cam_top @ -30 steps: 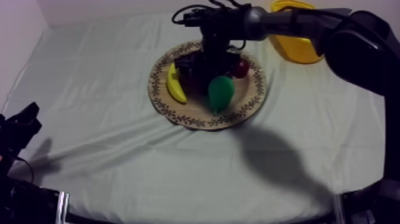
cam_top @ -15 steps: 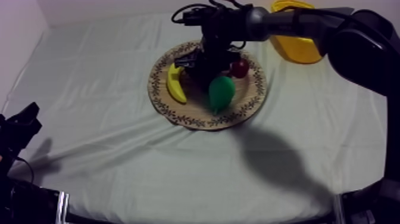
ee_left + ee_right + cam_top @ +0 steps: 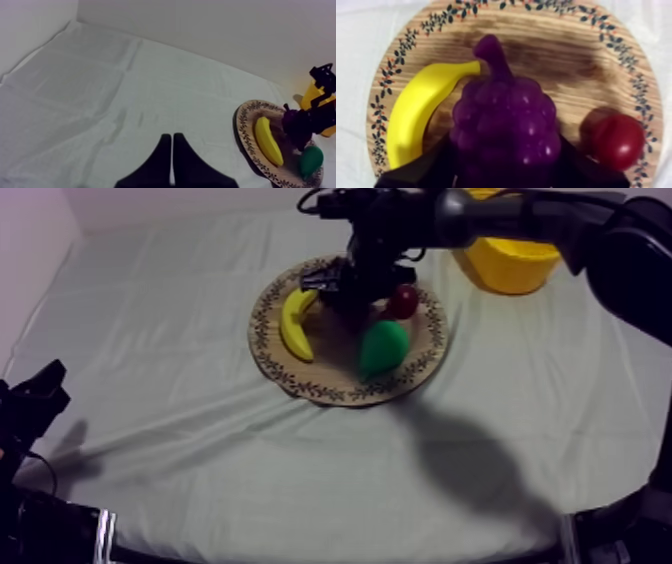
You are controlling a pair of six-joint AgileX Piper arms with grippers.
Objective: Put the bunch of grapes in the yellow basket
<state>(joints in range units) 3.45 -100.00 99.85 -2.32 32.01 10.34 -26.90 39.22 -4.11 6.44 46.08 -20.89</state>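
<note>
The right gripper [image 3: 352, 283] was clamped on the bunch of grapes [image 3: 503, 125] and had lifted a little since a second before, holding it just over the wooden board [image 3: 268, 338], between the banana [image 3: 295, 323] and the small red fruit [image 3: 404, 301]. The pear [image 3: 383, 348] had shifted rightward. The left gripper [image 3: 171, 155] lay closed on nothing, well apart from the board

One each: board [image 3: 335, 366], basket [image 3: 505, 273], banana [image 3: 294, 328], pear [image 3: 382, 348], grapes [image 3: 506, 125], small red fruit [image 3: 404, 301].

You're looking at a purple bunch of grapes [image 3: 503, 130], a yellow banana [image 3: 418, 117], a small red fruit [image 3: 616, 140] and a green pear [image 3: 383, 346]. The board [image 3: 576, 55] is brown wood-grain, its rim patterned with dark leaves and orange-red dots; the basket [image 3: 510, 273] is yellow, the cloth [image 3: 180, 338] grey-white.
</note>
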